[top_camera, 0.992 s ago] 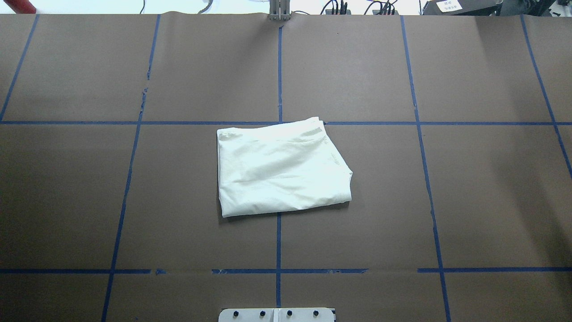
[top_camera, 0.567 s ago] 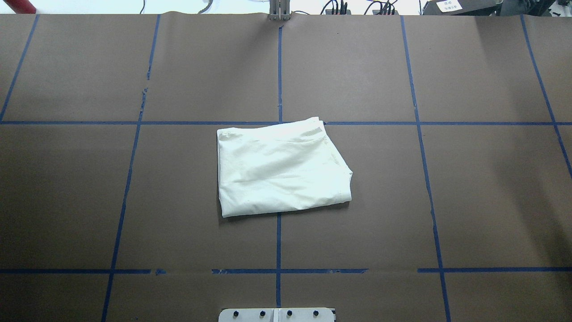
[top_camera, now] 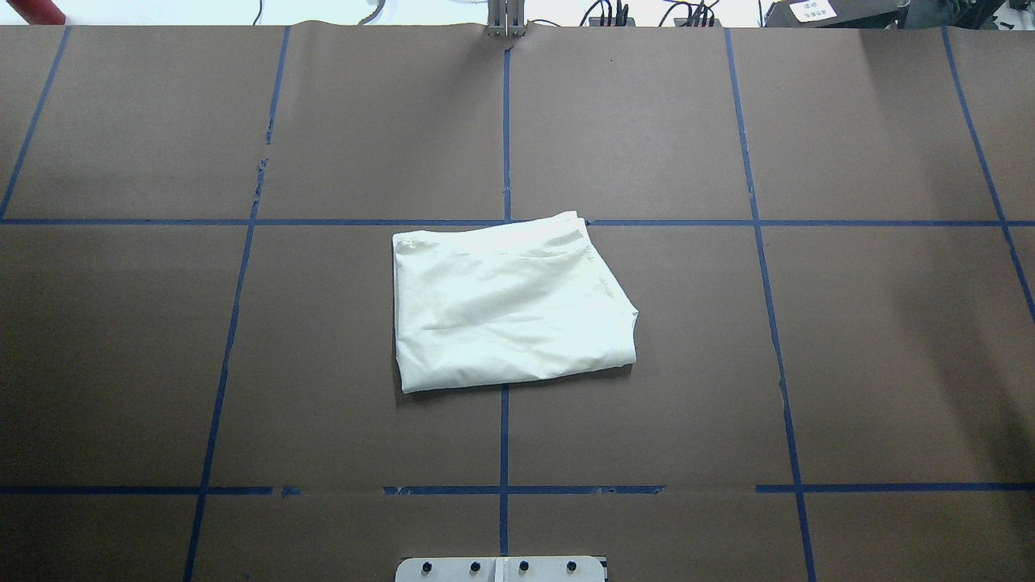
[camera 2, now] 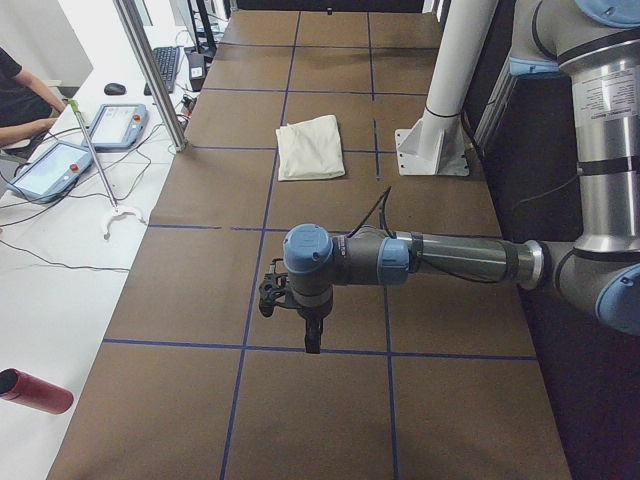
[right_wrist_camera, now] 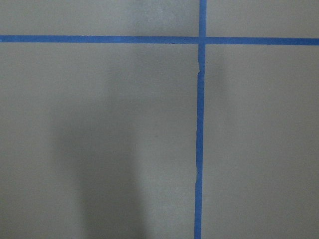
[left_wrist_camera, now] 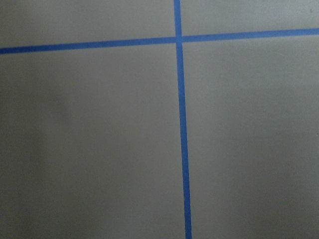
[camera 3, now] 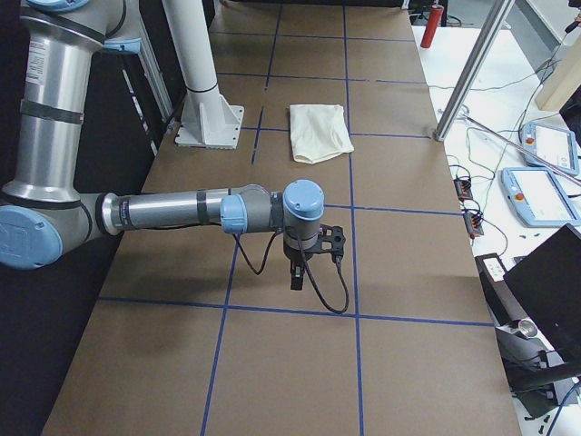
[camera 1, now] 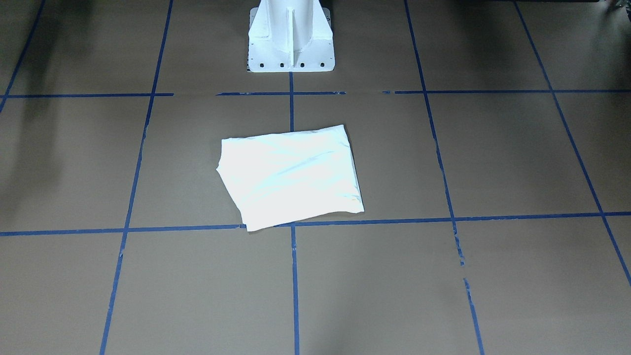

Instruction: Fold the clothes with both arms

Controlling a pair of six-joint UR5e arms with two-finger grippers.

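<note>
Unmoved since before: creased white cloth (top_camera: pixel 509 303), folded roughly square on matte brown paper (top_camera: pixel 242 364). Cannot tell left gripper (camera 2: pixel 312 335) or right gripper (camera 3: pixel 297 272) spread.

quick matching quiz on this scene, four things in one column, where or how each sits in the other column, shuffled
Things
1. folded white cloth
2. white pedestal
3. left arm
4. red cylinder

Places or states
a. lying on the white bench
b. stretched out level above one end of the table
c. lying flat near the middle of the table
d. standing upright at the robot's edge of the table

Pairs: 1-c, 2-d, 3-b, 4-a
</note>
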